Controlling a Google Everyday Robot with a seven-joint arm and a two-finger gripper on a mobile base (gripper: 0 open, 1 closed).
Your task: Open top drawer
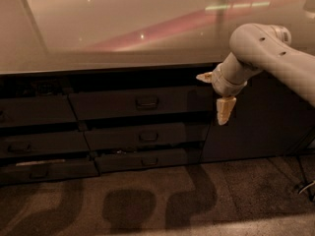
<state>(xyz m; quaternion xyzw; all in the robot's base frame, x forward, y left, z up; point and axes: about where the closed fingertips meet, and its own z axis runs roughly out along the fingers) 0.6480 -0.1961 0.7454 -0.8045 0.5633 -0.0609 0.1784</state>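
The top drawer (108,104) is the widest dark grey front under the pale counter, with a small loop handle (146,102) at its centre. Its front stands about level with the fronts around it. My gripper (214,93) hangs in front of the drawer's right end, to the right of the handle and apart from it. It is open and empty, with one pale fingertip (204,76) pointing left and the other (224,111) pointing down.
A pale counter top (123,28) runs above the drawers. Shallower drawer fronts (142,136) lie below and more at the left (34,112). A dark cabinet panel (261,122) is at the right. Patterned carpet (147,200) covers the floor, with cables (302,186) at the far right.
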